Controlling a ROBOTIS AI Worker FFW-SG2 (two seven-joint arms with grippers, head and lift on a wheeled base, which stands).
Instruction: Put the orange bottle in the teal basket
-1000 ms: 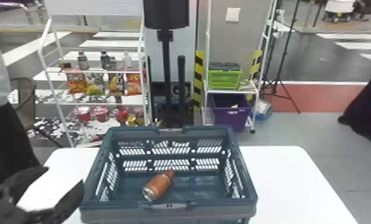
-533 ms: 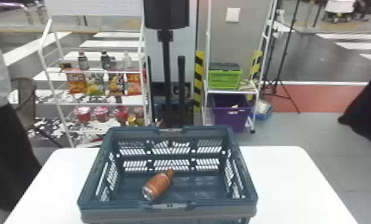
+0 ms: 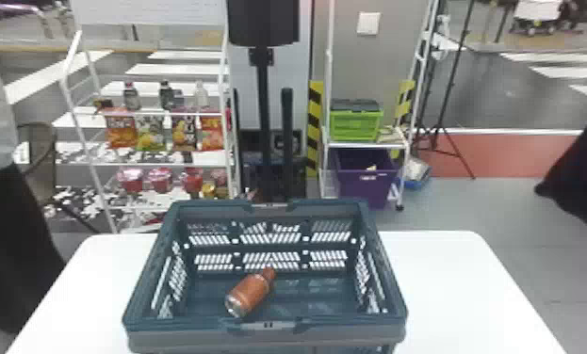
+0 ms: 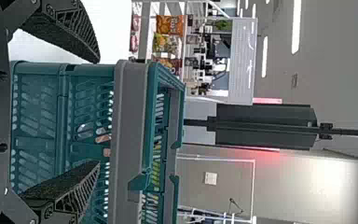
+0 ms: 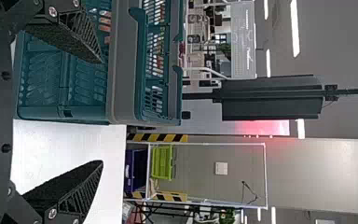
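The orange bottle point(image 3: 249, 293) lies tilted on its side inside the teal basket point(image 3: 268, 335), near the front wall, its cap pointing toward the back right. Through the slotted wall of the basket point(image 4: 133, 116) in the left wrist view, bits of the bottle point(image 4: 103, 138) show. My left gripper point(image 4: 99, 112) stands open in front of the basket, nothing between its fingers. The right gripper point(image 5: 103, 112) is also open and holds nothing, with the basket's corner point(image 5: 121, 109) beyond it.
The basket stands on a white table point(image 3: 452, 292). Behind it are a white shelf rack point(image 3: 160, 164) with snacks and bottles, a black stand point(image 3: 262, 117), a green crate point(image 3: 355, 124) and a purple bin point(image 3: 365, 181).
My left arm, at the lower left of the head view a second ago, has withdrawn from there. The orange bottle and the basket have stayed in place.
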